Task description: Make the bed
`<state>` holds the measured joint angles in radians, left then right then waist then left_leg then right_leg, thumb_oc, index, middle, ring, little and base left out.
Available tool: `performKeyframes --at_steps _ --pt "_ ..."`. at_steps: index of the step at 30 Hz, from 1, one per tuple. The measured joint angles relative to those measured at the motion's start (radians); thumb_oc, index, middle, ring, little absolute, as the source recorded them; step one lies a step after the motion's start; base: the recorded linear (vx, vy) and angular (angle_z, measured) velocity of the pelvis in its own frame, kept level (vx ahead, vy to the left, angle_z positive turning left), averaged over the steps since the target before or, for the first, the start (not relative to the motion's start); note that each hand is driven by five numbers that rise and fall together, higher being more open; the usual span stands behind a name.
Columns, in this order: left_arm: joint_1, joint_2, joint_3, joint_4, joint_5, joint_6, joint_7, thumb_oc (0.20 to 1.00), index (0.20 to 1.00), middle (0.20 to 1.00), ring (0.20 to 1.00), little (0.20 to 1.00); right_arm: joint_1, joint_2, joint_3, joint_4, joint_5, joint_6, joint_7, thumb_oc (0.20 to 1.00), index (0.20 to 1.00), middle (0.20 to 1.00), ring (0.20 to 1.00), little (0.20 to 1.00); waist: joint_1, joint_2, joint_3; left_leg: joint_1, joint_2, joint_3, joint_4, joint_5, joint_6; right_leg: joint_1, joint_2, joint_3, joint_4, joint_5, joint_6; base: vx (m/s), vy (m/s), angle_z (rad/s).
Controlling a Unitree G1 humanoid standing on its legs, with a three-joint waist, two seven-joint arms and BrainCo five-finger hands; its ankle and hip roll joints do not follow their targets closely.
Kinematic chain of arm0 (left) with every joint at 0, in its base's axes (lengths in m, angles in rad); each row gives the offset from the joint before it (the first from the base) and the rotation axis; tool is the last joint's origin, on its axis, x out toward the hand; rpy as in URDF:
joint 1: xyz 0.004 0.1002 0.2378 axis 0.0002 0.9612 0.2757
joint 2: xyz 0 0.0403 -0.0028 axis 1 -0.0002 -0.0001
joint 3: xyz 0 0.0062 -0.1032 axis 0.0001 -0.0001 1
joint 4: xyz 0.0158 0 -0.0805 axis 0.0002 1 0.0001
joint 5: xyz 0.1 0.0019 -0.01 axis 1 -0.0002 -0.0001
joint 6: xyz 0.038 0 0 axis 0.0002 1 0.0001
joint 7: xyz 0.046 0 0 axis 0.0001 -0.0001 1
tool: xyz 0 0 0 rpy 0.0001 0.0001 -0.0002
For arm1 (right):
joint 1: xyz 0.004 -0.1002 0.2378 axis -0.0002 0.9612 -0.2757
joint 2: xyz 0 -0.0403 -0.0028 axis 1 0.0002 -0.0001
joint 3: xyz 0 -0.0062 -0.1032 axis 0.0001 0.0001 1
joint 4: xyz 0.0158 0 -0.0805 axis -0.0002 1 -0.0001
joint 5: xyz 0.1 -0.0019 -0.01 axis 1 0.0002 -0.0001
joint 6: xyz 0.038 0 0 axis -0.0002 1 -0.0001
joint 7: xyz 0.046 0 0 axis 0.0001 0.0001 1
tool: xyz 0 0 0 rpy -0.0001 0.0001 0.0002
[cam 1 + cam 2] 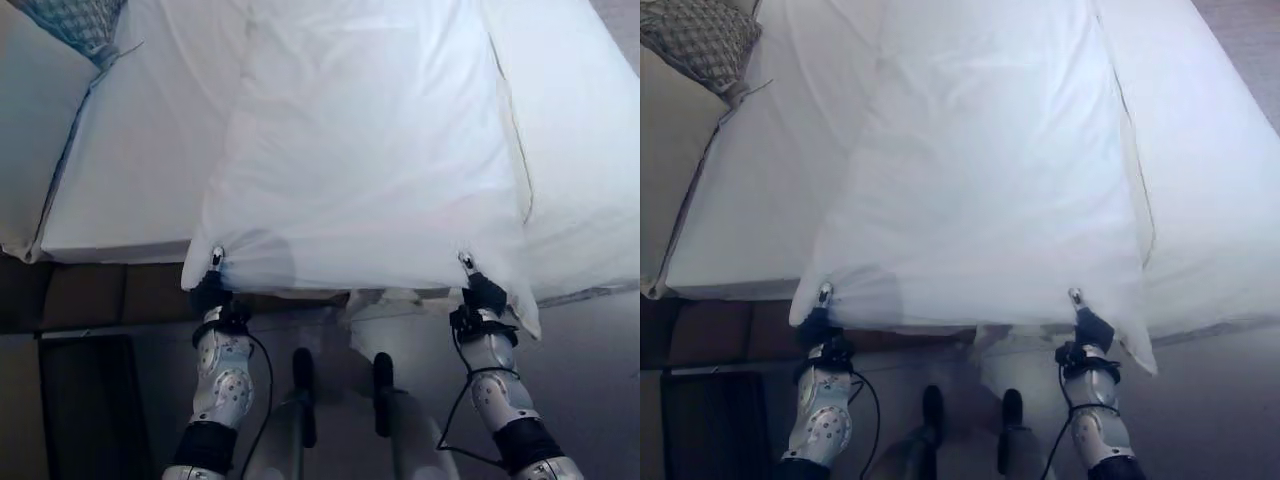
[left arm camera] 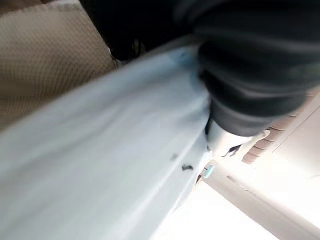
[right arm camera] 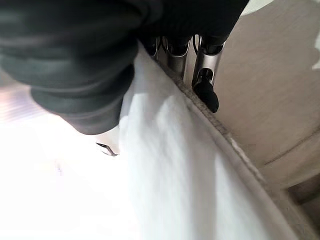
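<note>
Sheet (image 1: 370,150) white, spread taut over bed (image 1: 130,200), near edge pinched by both hands.

White sheet (image 1: 370,150): thin, matt cloth, softly creased, slightly translucent at its near edge. Mattress (image 1: 130,170): smooth white fabric with piped seams. Cushion (image 1: 700,38): coarse woven textile. Floor (image 1: 1230,400): matt, even surface.

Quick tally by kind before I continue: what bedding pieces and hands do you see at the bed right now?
White sheet or duvet, its near edge held up at both corners: 1
Patterned cushion at the bed's far left: 1
Bed with white mattress cover: 1
Robot hands on the sheet's edge, left hand and right hand: 2
Total: 5
</note>
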<state>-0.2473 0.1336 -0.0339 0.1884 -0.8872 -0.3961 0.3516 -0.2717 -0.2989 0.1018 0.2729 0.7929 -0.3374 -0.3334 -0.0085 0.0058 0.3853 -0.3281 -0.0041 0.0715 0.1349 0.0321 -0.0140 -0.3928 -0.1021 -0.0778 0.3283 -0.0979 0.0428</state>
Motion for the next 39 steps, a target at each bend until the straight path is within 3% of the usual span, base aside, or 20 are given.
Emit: performKeyframes --at_steps 8,15,20,25,28,30,38,39 --pt "-0.044 0.035 0.023 -0.127 -0.002 -0.005 0.011 0.2 0.2 0.2 0.2 0.2 -0.047 -0.082 -0.02 -0.197 -0.159 -0.009 -0.047 0.2 0.2 0.2 0.2 0.2 0.0 0.018 0.01 -0.023 -0.001 -0.002 -0.002 0.005 0.002 -0.029 -0.007 -0.001 0.016 -0.004 -0.003 -0.03 0.051 0.02" --pt "0.115 0.005 0.05 -0.158 0.0 -0.007 -0.083 0.2 0.2 0.2 0.2 0.2 0.199 -0.064 -0.027 -0.261 -0.169 -0.01 0.086 0.2 0.2 0.2 0.2 0.2 -0.001 0.018 0.023 -0.014 -0.002 0.005 -0.01 0.004 0.001 -0.02 -0.003 0.001 0.002 -0.005 -0.003 0.0 0.006 -0.01" --pt "0.171 -0.053 0.053 -0.021 0.001 0.008 -0.123 0.2 0.2 0.2 0.2 0.2 0.272 -0.057 0.01 0.008 -0.162 0.036 0.198 0.2 0.2 0.2 0.2 0.2 -0.002 0.012 0.037 -0.007 0.001 0.005 -0.017 0.003 0.0 -0.012 -0.002 -0.002 -0.003 -0.005 -0.002 0.0 -0.001 0.01" --pt "0.103 -0.087 0.053 0.367 0.008 0.032 -0.162 0.2 0.2 0.2 0.2 0.2 0.161 0.005 0.012 0.462 -0.185 0.049 0.229 0.2 0.2 0.2 0.2 0.2 -0.002 0.009 0.037 0.014 0.01 -0.002 -0.024 0.002 -0.003 0.031 0.003 -0.024 -0.039 -0.003 -0.004 0.03 -0.004 0.09" --pt "0.06 -0.084 0.059 0.494 0.041 0.034 -0.168 0.2 0.2 0.2 0.2 0.2 0.142 0.014 0.012 0.563 -0.196 0.053 0.238 0.2 0.2 0.2 0.2 0.2 0.0 0.008 0.037 0.018 0.012 -0.004 -0.032 0.001 -0.004 0.045 0.004 -0.035 -0.059 -0.003 -0.004 0.05 0.014 0.1" --pt "-0.046 -0.073 0.073 0.736 0.102 0.039 -0.172 0.2 0.2 0.2 0.2 0.2 0.079 0.032 0.011 0.729 -0.212 0.063 0.238 0.2 0.2 0.2 0.2 0.2 -0.002 0.008 0.033 0.042 0.011 -0.008 -0.038 0.001 -0.004 0.081 0.004 -0.042 -0.08 -0.002 -0.004 0.04 0.024 0.07" --pt "-0.097 -0.066 0.135 0.892 0.167 0.054 -0.174 0.2 0.2 0.2 0.2 0.2 0.054 0.05 0.011 0.844 -0.254 0.071 0.238 0.2 0.2 0.2 0.2 0.2 -0.002 0.006 -0.007 0.055 0.014 -0.005 -0.04 -0.007 -0.013 0.109 0.009 -0.043 -0.114 -0.002 -0.004 0.04 0.01 0.0" --pt "-0.097 -0.066 0.135 0.899 0.167 0.057 -0.174 0.2 0.2 0.2 0.2 0.2 0.053 0.051 0.01 0.861 -0.256 0.072 0.238 0.95 0.95 0.95 0.95 0.95 -0.002 0.005 -0.016 0.055 0.015 -0.006 -0.04 -0.007 -0.014 0.111 0.01 -0.045 -0.117 -0.002 -0.004 0.0 0.0 0.0"
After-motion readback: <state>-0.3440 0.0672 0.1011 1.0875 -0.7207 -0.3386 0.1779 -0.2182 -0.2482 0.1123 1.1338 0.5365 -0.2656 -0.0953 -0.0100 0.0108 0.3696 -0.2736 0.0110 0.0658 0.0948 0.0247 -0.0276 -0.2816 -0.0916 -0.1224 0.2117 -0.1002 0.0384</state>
